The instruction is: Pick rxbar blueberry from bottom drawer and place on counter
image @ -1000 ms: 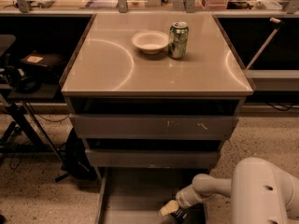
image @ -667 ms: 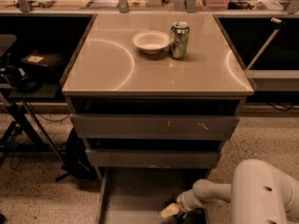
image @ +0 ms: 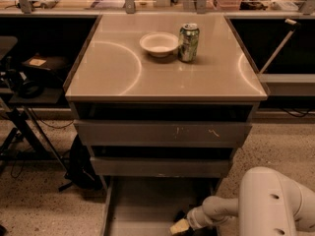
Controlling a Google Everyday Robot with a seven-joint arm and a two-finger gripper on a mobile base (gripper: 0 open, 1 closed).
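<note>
Nearest the camera, the robot's white arm (image: 221,208) reaches from the lower right into the open bottom drawer (image: 142,205). Its hand (image: 179,226) lies low over the drawer's grey floor, close to the right wall and almost at the lower frame edge. Compared with a second ago, the hand has sunk a little deeper into the drawer and nearer the frame edge. This suggests the descent toward the grasp is under way and the lift has not begun.

Whether the hand is wide, narrow or holding anything cannot be told, because the frame cuts it off. The rxbar blueberry is not plainly visible. A small dark shape (image: 180,214) just beyond the hand may be it, presumably in the drawer, though this is uncertain. The drawer's front portion is out of view.

Above are two closed upper drawers (image: 162,133), the higher one with a scuffed front. Farthest is the desk (image: 113,77), which carries a white bowl (image: 158,44) and, just beside it, an upright green can (image: 188,43) — no bar on it yet.
</note>
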